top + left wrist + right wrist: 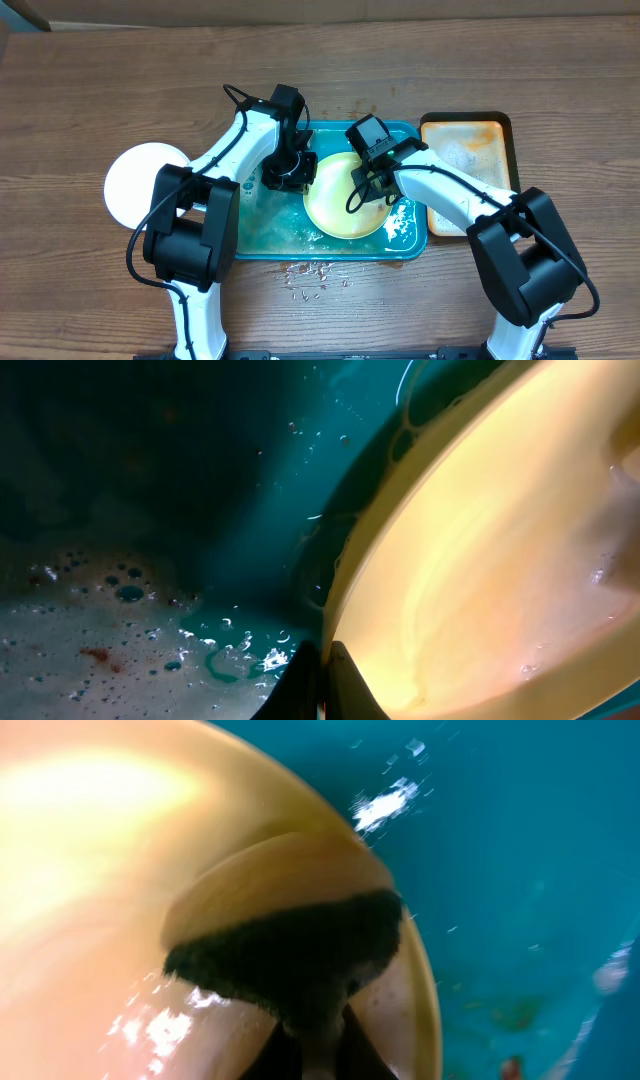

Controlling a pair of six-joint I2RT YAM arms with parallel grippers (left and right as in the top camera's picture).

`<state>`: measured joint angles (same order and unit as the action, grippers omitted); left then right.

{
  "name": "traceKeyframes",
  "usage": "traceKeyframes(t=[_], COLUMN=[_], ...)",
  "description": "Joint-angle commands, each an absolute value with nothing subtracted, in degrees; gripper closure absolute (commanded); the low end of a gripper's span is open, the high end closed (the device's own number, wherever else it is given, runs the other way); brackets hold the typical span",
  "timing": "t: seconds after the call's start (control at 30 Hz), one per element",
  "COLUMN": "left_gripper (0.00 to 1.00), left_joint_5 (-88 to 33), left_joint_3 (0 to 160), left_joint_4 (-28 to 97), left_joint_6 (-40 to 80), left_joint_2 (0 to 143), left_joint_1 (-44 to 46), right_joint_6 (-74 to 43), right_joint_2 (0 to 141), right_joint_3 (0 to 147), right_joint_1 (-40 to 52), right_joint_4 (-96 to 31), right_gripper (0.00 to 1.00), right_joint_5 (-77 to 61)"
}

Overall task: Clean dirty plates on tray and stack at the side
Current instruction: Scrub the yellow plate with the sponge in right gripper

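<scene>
A pale yellow-green plate (335, 208) lies in the teal-blue tray (260, 228), which is wet with foam. My left gripper (292, 172) is shut on the plate's left rim; the left wrist view shows the fingers (322, 675) pinching the rim of the plate (480, 560) above the foamy tray floor (150, 460). My right gripper (368, 188) is shut on a sponge (290, 950) with a dark scrub face, pressed on the plate (80, 870). A white plate (140, 185) sits on the table left of the tray. A third plate is not visible.
A smaller orange tray with a black rim (465, 165), holding white foam, stands right of the teal tray. Water drops (310, 275) lie on the wooden table in front of the tray. Both arms cross over the tray.
</scene>
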<state>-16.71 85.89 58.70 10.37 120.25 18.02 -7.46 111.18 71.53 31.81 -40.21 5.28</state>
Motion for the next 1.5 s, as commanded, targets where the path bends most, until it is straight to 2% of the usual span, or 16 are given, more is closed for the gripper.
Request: traceKeyframes(t=[0.0, 0.17, 0.3, 0.43, 0.5, 0.63, 0.73, 0.97, 1.2, 1.47], left_gripper=[0.95, 0.96, 0.96, 0.96, 0.96, 0.96, 0.96, 0.96, 0.96, 0.96], left_joint_5=[-16.6, -16.5, -16.6, -16.6, -16.6, -16.6, -16.5, -16.5, -16.6, -16.6], left_joint_3=[85.5, 85.5, 85.5, 85.5, 85.5, 85.5, 85.5, 85.5, 85.5, 85.5], left_joint_4=[58.7, 58.7, 58.6, 58.5, 58.7, 59.3, 59.3, 59.0, 59.3, 58.7], left_joint_6=[10.6, 10.5, 10.6, 10.6, 10.6, 10.7, 10.7, 11.0, 11.0, 11.8], left_joint_2=[120.9, 120.9, 120.9, 120.9, 120.9, 120.9, 120.9, 120.9, 120.9, 120.9], left_joint_1=[18.0, 18.0, 18.4, 18.4, 18.4, 18.3, 18.4, 18.2, 17.6, 17.6], right_joint_6=[-8.6, -8.3, -5.6, -6.5, -11.0, -19.7, -20.2, -19.1, -18.9, -18.2], right_joint_2=[112.5, 112.5, 112.5, 112.5, 112.5, 112.5, 112.5, 112.5, 112.5, 112.5], right_joint_3=[70.8, 70.7, 70.7, 70.7, 70.7, 70.9, 71.2, 71.5, 71.4, 71.3], right_joint_1=[31.6, 32.5, 34.1, 34.9, 34.9, 32.9, 30.3, 25.1, 26.5, 32.6], right_joint_4=[-44.3, -49.3, -47.0, -40.1, -37.6, -36.5, -36.7, -43.4, -54.1, -49.1], right_gripper=[0.95, 0.95, 0.94, 0.96, 0.96, 0.96, 0.95, 0.96, 0.96, 0.96], right_joint_5=[-7.7, -22.5, -29.6, -23.3, -15.7, -0.2, 3.4, 3.2, -4.3, -14.7])
